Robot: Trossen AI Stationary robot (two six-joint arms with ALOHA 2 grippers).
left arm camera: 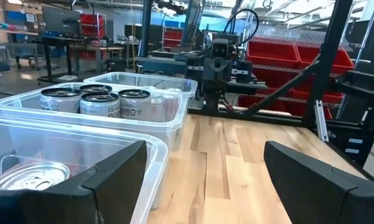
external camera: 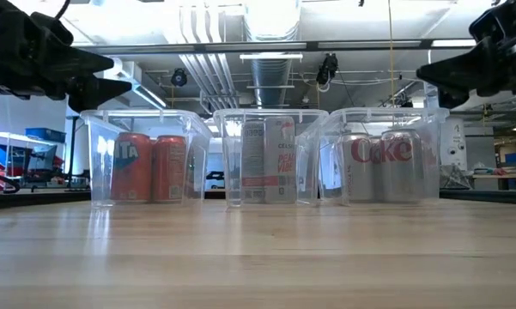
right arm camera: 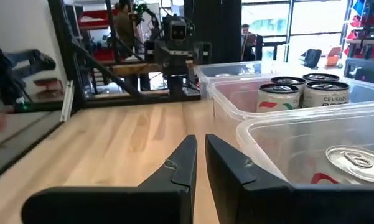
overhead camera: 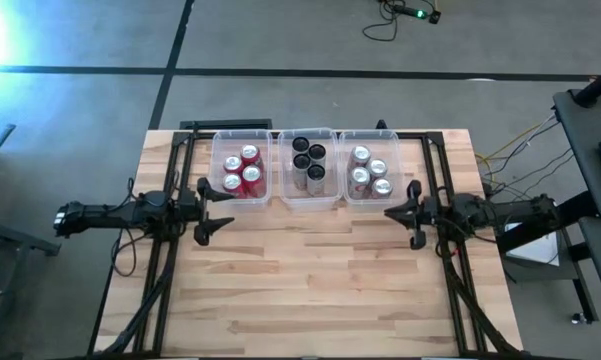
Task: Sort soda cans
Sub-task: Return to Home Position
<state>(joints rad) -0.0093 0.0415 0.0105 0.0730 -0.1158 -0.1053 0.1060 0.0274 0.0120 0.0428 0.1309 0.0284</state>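
Soda cans stand upright in three clear bins in a row along the table's far side. Red cans [overhead camera: 242, 170] [external camera: 150, 167] fill the left bin. White cans [overhead camera: 309, 160] [left arm camera: 99, 102] with black tops are in the middle bin, and silver-grey cans [overhead camera: 370, 172] [external camera: 382, 163] in the right one. My left gripper [overhead camera: 225, 210] [left arm camera: 205, 155] hovers open just near of the left bin, pointing toward the table's right. My right gripper [overhead camera: 388, 213] [right arm camera: 200, 142] hovers shut just near of the right bin, pointing left. Neither gripper holds anything.
The bins [overhead camera: 308, 198] rest on the wooden tabletop between the two arm frames. Bare wood [overhead camera: 310, 280] stretches from the bins to the near edge. Each wrist view shows the opposite arm's base across the table. Shelves and red crates stand in the room beyond.
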